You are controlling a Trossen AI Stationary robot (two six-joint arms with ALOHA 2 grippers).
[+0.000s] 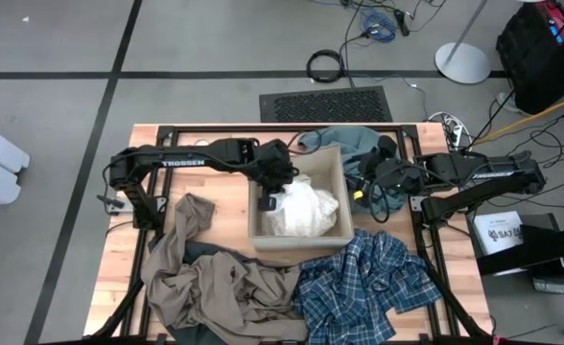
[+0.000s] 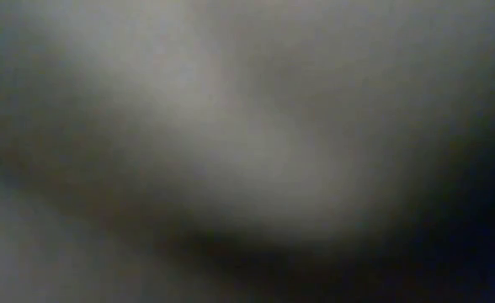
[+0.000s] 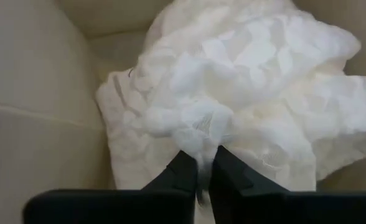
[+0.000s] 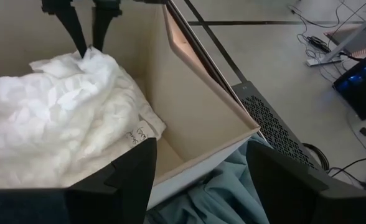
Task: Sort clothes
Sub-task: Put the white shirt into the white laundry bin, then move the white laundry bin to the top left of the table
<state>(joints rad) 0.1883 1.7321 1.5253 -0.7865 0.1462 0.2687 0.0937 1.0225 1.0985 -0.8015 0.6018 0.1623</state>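
Clothes are going by colour: your left gripper [image 3: 200, 163], nearly closed, pinches a fold of the crumpled white fabric garment [image 1: 299, 208] inside the square beige cardboard box [image 1: 337, 165], apparently to drop it there. Your right gripper [image 4: 198, 171] waits partly open and empty at the box's edge, above the teal-grey garment [image 4: 217, 196].

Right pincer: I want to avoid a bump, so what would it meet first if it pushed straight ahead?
Probably the cardboard box: the open right pincer straddles its near wall, with the white garment just beyond. Depth is uncertain.

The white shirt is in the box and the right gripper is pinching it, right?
Not quite: the left gripper is pinching the white shirt in the box, as the left wrist view shows. The right gripper waits open by the box.
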